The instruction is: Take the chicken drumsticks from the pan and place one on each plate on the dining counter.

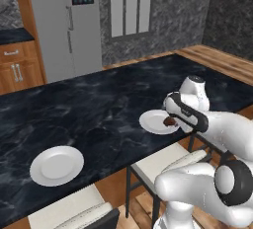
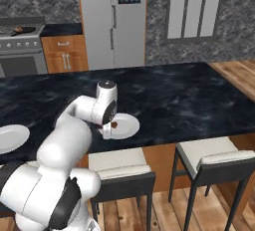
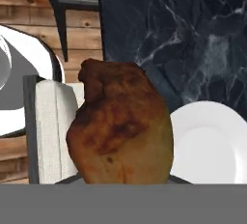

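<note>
The tool (image 1: pixel 173 122) is closed on one drumstick (image 3: pixel 120 126) and holds it at the near edge of the surface (image 1: pixel 99 99), short of the right-hand plate (image 1: pixel 155 121). In the left base view the brown piece appears at the plate's near-right rim, but it is not yet over the plate. In the hand view the drumstick hangs close before the camera, with the plate to one side and behind it, so the piece is not yet over the plate.

The second plate (image 1: pixel 57 165) lies well apart to the left on the same surface and is bare. A dark pan (image 2: pixel 22 30) rests on the stove (image 2: pixel 22 51) at the far left of the right base view; its contents are too small to tell.

Judgement: this is the delivery step for the first drumstick. The piece is held above the plate so that release drops it onto the plate, not onto the stone. Shifting toward the plate's middle before opening would bring it over the plate.
</note>
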Controlling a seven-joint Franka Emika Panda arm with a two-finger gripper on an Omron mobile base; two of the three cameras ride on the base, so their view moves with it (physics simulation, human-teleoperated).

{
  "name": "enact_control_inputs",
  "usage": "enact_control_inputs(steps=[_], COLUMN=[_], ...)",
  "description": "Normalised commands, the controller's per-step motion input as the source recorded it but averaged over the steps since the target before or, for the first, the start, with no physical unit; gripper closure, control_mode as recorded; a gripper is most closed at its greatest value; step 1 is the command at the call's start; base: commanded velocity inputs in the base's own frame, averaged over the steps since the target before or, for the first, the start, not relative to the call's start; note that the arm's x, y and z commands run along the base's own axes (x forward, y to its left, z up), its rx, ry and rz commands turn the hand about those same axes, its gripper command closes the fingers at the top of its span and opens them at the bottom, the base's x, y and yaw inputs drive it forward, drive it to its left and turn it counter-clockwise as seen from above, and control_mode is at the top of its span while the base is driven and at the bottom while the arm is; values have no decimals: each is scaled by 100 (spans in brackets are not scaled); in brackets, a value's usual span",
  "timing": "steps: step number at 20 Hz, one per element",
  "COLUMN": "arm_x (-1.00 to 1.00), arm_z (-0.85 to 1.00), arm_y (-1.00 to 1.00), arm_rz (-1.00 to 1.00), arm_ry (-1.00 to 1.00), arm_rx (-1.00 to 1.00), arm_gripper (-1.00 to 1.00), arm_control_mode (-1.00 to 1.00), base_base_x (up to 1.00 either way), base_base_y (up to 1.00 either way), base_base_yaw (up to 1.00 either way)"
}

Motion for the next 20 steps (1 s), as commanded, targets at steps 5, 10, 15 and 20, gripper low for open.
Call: enact_control_inputs(steps=[5, 10, 15, 20], arm_x=[90, 71, 63, 54], arm_z=[-48, -44, -76, -48], arm_y=[-10, -17, 0, -5], arm_rz=[3, 5, 6, 6], arm_ry=[3, -7, -5, -11], arm_rx=[-8, -1, -9, -3], arm_gripper=[100, 100, 100, 100], arm_control_mode=[-100, -100, -100, -100], base_base_x=[0, 0, 0, 0], base_base_y=[0, 0, 0, 0], base_base_yaw=[0, 0, 0, 0])
